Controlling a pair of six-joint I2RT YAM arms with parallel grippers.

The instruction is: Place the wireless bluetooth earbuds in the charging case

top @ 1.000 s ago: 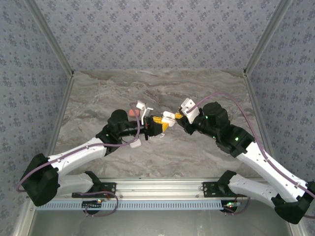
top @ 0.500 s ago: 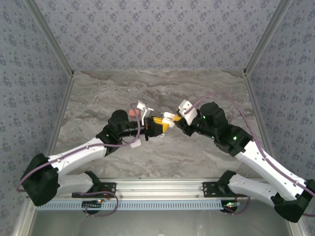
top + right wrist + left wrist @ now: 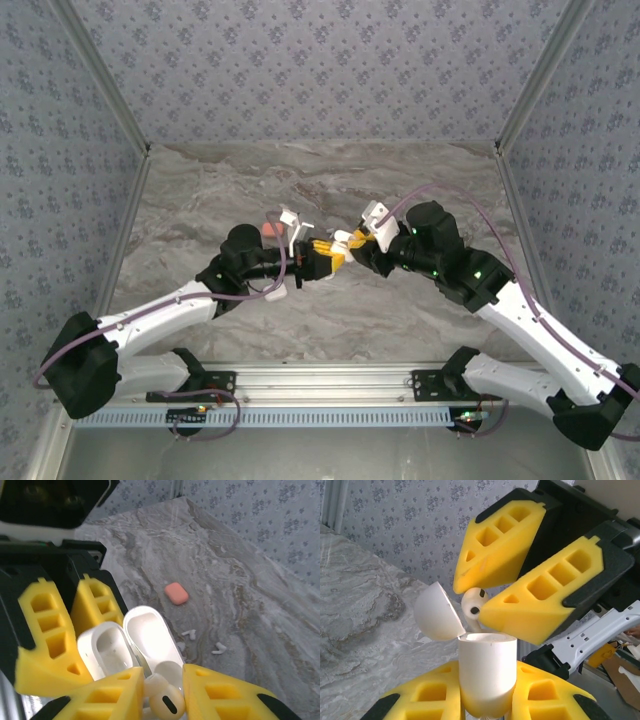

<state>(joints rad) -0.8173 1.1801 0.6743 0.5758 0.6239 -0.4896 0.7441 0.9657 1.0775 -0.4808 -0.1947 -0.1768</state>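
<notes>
Progress stands at the first insertion, judging by the empty wells of the charging case (image 3: 487, 667). In the left wrist view the case is clamped upright by the left gripper (image 3: 487, 697), whose yellow pads are closed hard on its lower body. The lid (image 3: 437, 611) is swung back towards 10 o'clock.

At 12 o'clock of the case mouth, a white earbud (image 3: 471, 604) is poised with its stem pointed down at the opening. It appears not yet seated. It is seen pinched between the narrowly parted pads of the right gripper (image 3: 162, 682), which is brought in from 1 o'clock.

On the table (image 3: 400, 320) an orange-red case (image 3: 176, 593) is left lying, at 10 o'clock of the left gripper in the top view. Two loose earbuds (image 3: 189, 634) are also seen nearby, well apart from the grippers.

Pushing this earbud home is left to be done, and the loose ones are still to be cased.
</notes>
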